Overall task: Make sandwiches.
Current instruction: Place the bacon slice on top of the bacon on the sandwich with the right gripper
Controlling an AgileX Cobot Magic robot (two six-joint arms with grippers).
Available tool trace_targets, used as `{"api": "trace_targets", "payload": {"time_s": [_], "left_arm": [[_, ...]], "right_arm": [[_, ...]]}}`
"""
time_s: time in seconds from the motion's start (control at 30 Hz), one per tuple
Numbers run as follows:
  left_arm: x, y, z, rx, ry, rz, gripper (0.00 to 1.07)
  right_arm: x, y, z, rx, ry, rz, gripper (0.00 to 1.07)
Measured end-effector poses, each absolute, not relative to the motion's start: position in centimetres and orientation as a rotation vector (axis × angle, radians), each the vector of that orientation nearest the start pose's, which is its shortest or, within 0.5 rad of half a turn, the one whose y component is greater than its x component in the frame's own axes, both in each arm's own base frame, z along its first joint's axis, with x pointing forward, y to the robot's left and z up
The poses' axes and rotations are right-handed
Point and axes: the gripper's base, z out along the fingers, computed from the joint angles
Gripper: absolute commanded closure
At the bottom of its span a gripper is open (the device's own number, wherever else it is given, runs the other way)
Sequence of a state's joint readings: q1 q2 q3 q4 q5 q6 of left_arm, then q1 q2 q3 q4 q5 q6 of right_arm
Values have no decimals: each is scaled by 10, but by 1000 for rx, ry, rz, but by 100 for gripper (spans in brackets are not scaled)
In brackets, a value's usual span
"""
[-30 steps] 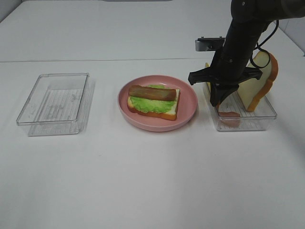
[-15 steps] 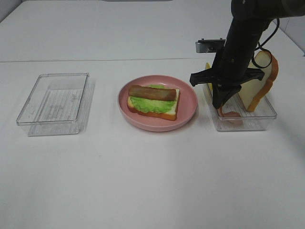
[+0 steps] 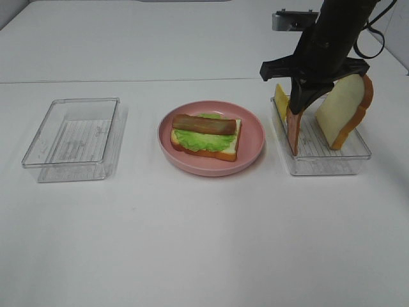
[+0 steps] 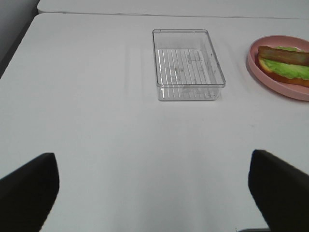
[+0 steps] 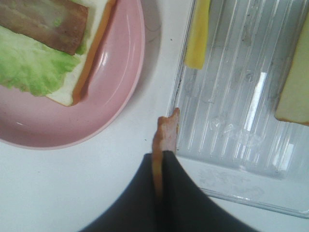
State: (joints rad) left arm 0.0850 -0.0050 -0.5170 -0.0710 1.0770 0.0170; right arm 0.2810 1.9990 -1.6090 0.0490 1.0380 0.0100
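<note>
Up goes the right gripper [image 3: 295, 110], pinched shut on the top of the ham slice [image 3: 293, 135]; it looks thin, probably bendy and light.

We see three things in a row on the table [image 3: 204, 243]: a tray [image 3: 73, 137] left, a plate [image 3: 252, 137] in the middle, a second tray [image 3: 348, 152] right. On the plate lies a bread slice [image 3: 227, 148], lettuce [image 3: 195, 139] on it, bacon [image 3: 203, 124] on top. In the second tray, cheese [image 3: 280, 101] stands back left (nearest the plate), and a second bread slice [image 3: 342, 112] leans at the right. Ham [image 3: 293, 131] hangs from the right gripper [image 3: 297, 110] over that tray's left edge.
</note>
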Motion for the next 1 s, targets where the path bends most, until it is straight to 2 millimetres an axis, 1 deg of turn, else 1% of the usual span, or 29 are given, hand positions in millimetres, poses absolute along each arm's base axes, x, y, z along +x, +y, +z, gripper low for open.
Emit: {"api": "trace_targets", "payload": {"time_s": [0.03, 0.07, 0.1, 0.13, 0.17, 0.2, 0.23, 0.27, 0.3, 0.33, 0.37, 0.4, 0.43, 0.47, 0.5, 0.53, 0.57, 0.6, 0.63, 0.67, 0.73, 0.77, 0.8, 0.83, 0.9, 0.93, 0.97, 1.0], "left_arm": [[-8, -6, 281, -64, 2036, -21, 6], [-8, -6, 281, -64, 2036, -21, 6], [-8, -6, 281, -64, 2036, -21, 6], [-8, -6, 281, -64, 2036, -21, 6], [-8, -6, 281, -64, 2036, -21, 6], [-8, -6, 281, -64, 2036, -21, 6], [-8, -6, 281, -64, 2036, -21, 6], [-8, -6, 281, -64, 2036, -21, 6], [-8, -6, 281, -64, 2036, -21, 6], [-8, -6, 281, -64, 2036, -21, 6], [-8, -6, 281, -64, 2036, -21, 6], [-8, -6, 281, -64, 2036, -21, 6], [-8, -6, 281, -64, 2036, -21, 6], [-8, -6, 281, -64, 2036, -21, 6], [-8, -6, 281, -64, 2036, -21, 6], [-8, -6, 281, -64, 2036, -21, 6], [-8, -6, 281, -64, 2036, -21, 6], [-8, -6, 281, -64, 2036, -21, 6], [-8, -6, 281, -64, 2036, -21, 6], [-8, -6, 281, -64, 2036, -21, 6], [-8, -6, 281, -64, 2036, -21, 6], [-8, -6, 281, -64, 2036, -21, 6], [-8, -6, 281, -64, 2036, -21, 6], [-8, -6, 281, -64, 2036, -21, 6], [-8, -6, 281, -64, 2036, -21, 6], [-8, -6, 281, -64, 2036, -21, 6], [-8, -6, 281, -64, 2036, -21, 6], [-8, -6, 281, -64, 2036, -21, 6]], "right_arm": [[401, 120, 222, -365, 2895, 114, 107], [399, 120, 231, -351, 2875, 138, 107], [399, 120, 231, -351, 2875, 138, 107], [397, 121, 236, -342, 2865, 156, 107], [394, 124, 249, -306, 2835, 228, 107], [394, 124, 249, -306, 2835, 228, 107], [390, 128, 261, -269, 2802, 318, 107], [388, 130, 266, -248, 2789, 375, 107], [388, 130, 266, -248, 2789, 375, 107], [387, 137, 274, -226, 2746, 495, 107], [387, 137, 274, -226, 2746, 495, 107], [388, 140, 275, -224, 2725, 541, 107], [388, 148, 278, -236, 2684, 636, 107], [388, 148, 278, -236, 2684, 636, 107], [390, 158, 278, -257, 2639, 716, 107], [390, 163, 278, -275, 2615, 741, 107], [390, 163, 278, -275, 2615, 741, 107], [392, 173, 275, -282, 2578, 792, 107], [392, 173, 275, -282, 2578, 792, 107], [395, 184, 269, -287, 2553, 829, 107], [396, 188, 266, -288, 2543, 840, 107], [398, 198, 256, -302, 2535, 860, 107], [398, 198, 256, -302, 2535, 860, 107], [399, 207, 245, -314, 2539, 876, 107], [400, 210, 241, -318, 2539, 885, 107], [401, 215, 232, -320, 2546, 902, 107], [401, 215, 232, -320, 2546, 902, 107], [403, 218, 222, -320, 2553, 922, 107]]}}
